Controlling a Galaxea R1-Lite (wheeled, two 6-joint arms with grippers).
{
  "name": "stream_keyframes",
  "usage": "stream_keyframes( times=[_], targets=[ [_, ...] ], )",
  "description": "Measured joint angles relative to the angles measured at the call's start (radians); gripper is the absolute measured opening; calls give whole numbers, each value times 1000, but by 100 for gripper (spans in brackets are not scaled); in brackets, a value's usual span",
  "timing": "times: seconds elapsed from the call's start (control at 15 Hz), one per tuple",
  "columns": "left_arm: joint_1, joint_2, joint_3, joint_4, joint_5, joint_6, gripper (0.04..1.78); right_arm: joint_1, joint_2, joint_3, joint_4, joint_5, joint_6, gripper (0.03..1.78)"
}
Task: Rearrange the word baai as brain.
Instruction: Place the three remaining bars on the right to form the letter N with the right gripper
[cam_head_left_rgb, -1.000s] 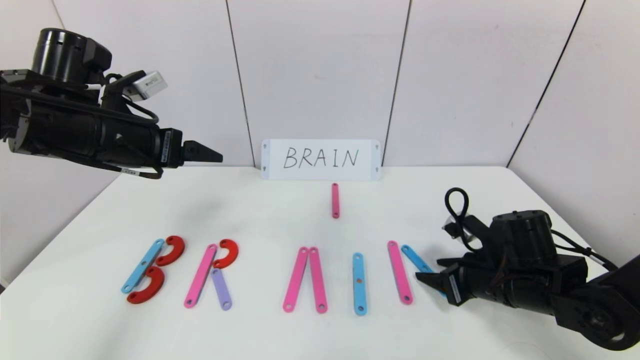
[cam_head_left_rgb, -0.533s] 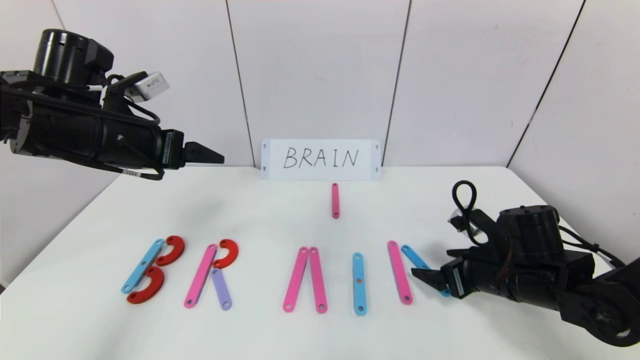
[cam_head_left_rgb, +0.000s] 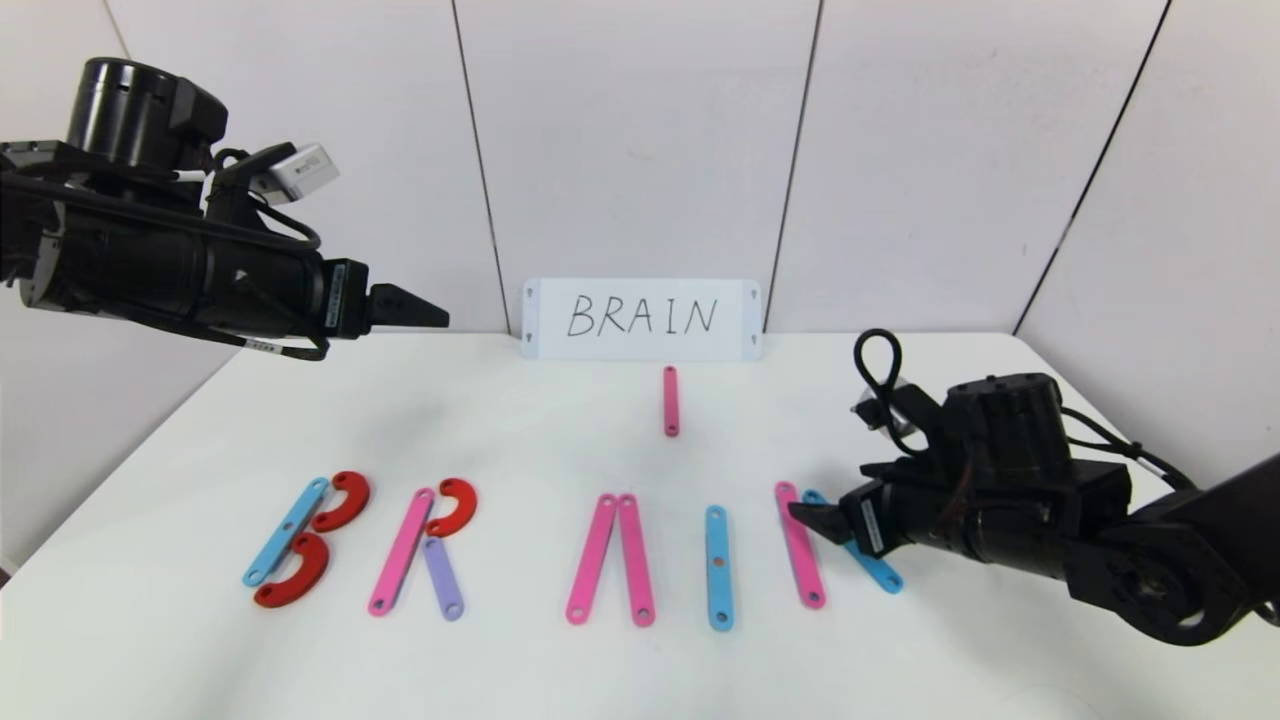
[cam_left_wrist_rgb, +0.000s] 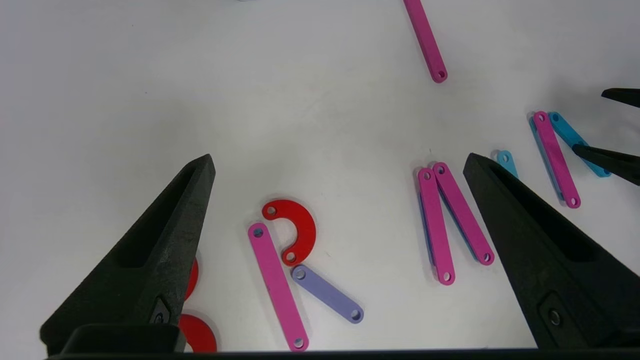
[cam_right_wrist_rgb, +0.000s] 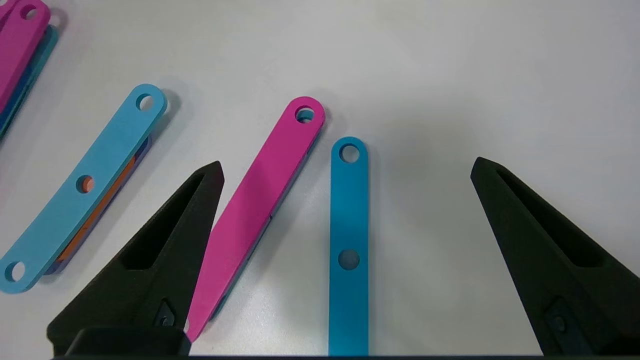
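The right gripper (cam_head_left_rgb: 812, 520) is held low over the table (cam_head_left_rgb: 500, 420) at the right end of the letter row, its jaws spread wide and nothing gripped between them. In the right wrist view a blue strip (cam_right_wrist_rgb: 348, 240) lies flat on the table in the gap between the two fingers (cam_right_wrist_rgb: 165, 260), clear of both, while the pink strip (cam_right_wrist_rgb: 260, 200) beside it runs under the edge of one finger. The two strips meet near their far ends – a partial N (only two strokes are laid).

From the head view the row reads from the robot's left: a B (cam_head_left_rgb: 305, 540) of a blue strip and two red curves, an R (cam_head_left_rgb: 425, 550) of a pink strip, a red curve and a purple strip, an A (cam_head_left_rgb: 612, 560) of two pink strips touching at the top, and an I (cam_head_left_rgb: 717, 567) of one blue strip. The N's pink stroke (cam_head_left_rgb: 799, 545) lies just right of the I; its blue stroke (cam_head_left_rgb: 872, 572) is partly hidden behind the gripper.

A spare pink strip (cam_head_left_rgb: 670, 400) lies apart, farther back, just before the white card (cam_head_left_rgb: 641, 319) marked BRAIN.

The left gripper (cam_head_left_rgb: 410, 308) is parked high over the table's left back part – jaws wide apart and empty.
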Motion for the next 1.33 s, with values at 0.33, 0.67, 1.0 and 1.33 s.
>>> stream_keyframes(
  times=[0.33,0.67,1.0,1.33],
  targets=[
    [0,0,0,0,0,0,174,31,64,-103,80,-56,0,173],
    [-3,0,0,0,0,0,174,31,107,-140,88,-76,-2,173],
    [-3,0,0,0,0,0,174,29,115,-130,88,-77,-4,173],
    [-3,-4,0,0,0,0,174,18,100,-103,87,-77,-8,173]
  ],
)
